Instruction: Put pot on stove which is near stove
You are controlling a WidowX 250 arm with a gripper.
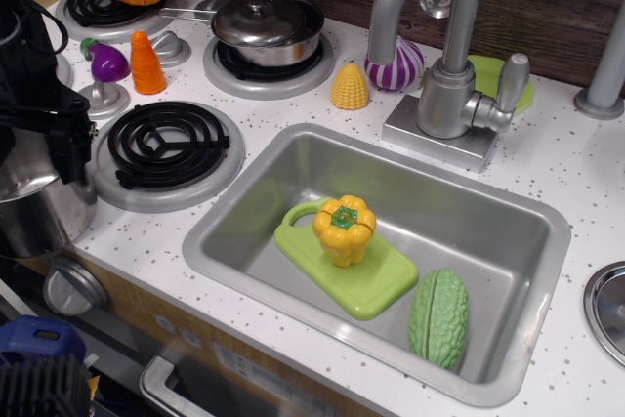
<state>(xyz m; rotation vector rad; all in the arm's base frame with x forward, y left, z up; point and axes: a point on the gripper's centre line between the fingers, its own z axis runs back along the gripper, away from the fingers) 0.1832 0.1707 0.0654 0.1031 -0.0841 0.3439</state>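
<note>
Bright, even; glare on steel

shiny steel pot [34,204] — grey stove [166,153], black spiral

Black robot arm [24,56] entering at left frame edge, reaching downward. Black gripper [68,144] hanging low at arm's end, pressing against rim of tall shiny steel pot [39,207]. Finger positions merging into dark blur; open or closed state not discernible. Cables trailing along arm body.

a yellow pepper [344,229] sits on a green cutting board [363,275] in the sink [508,231], beside a bitter gourd [438,318].
</note>
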